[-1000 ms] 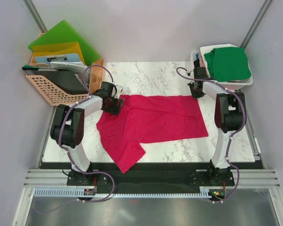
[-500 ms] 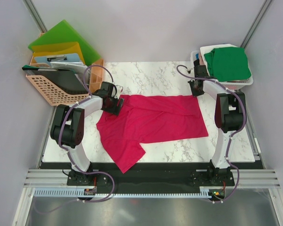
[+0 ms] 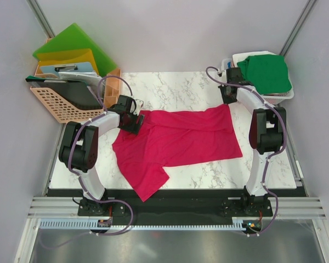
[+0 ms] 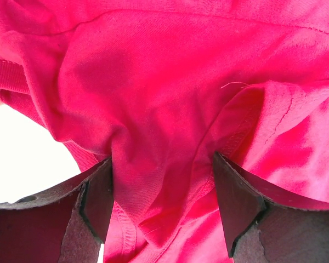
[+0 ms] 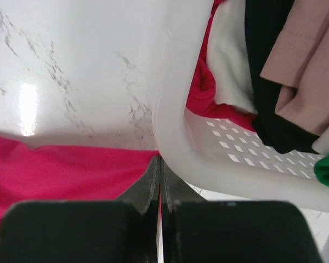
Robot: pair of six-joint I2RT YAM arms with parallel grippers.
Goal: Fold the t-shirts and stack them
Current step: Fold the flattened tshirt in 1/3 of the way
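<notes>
marble table (image 3: pixel 175 87) | crimson t-shirt (image 3: pixel 181 139) spread out | white basket (image 3: pixel 279 98) far-right corner

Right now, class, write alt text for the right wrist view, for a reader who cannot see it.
The right gripper, shut, pinches a thin edge of the crimson t-shirt lying on the marble table. Close beside it stands a white basket holding other shirts: black, beige-pink, white and green.

In my left wrist view the crimson shirt (image 4: pixel 164 93) runs off every edge, and the fold bunched inside my left gripper (image 4: pixel 162 170) hides the table beneath. At the table's far right corner the basket (image 5: pixel 178 131) is cut off. Its black shirt (image 5: pixel 263 71), white shirt (image 5: pixel 227 55) and beige-pink shirt (image 5: pixel 301 60) show only in part. The pressed-together fingers of my right gripper (image 5: pixel 158 164) hide how much of the crimson shirt sits between them.
</notes>
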